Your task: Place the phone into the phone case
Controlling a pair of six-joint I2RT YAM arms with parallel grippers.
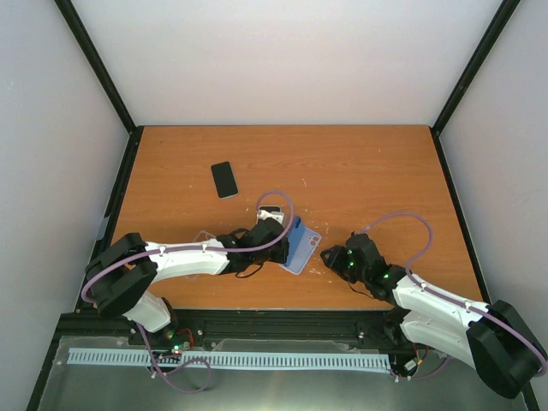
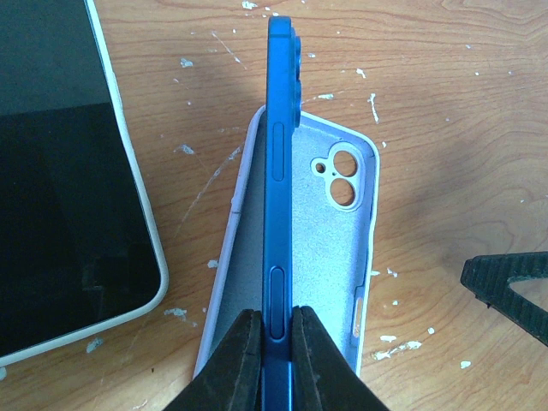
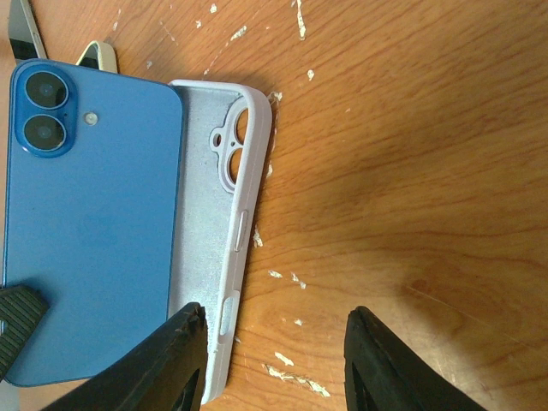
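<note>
My left gripper (image 2: 276, 342) is shut on the blue phone (image 2: 281, 171), gripping its lower end and holding it on edge, upright over the left part of the pale lilac phone case (image 2: 330, 248). The case lies open side up on the table. In the top view the phone (image 1: 295, 233) stands over the case (image 1: 304, 255) near the table's front middle, with the left gripper (image 1: 276, 241) at its left. The right wrist view shows the phone's back (image 3: 94, 223) and the case's right wall (image 3: 244, 205). My right gripper (image 3: 274, 342) is open and empty, just right of the case.
A dark-screened device in a white case (image 2: 68, 188) lies just left of the phone case, also seen in the top view (image 1: 270, 211). A black phone (image 1: 224, 179) lies farther back left. The wooden table (image 1: 385, 171) is walled by white panels.
</note>
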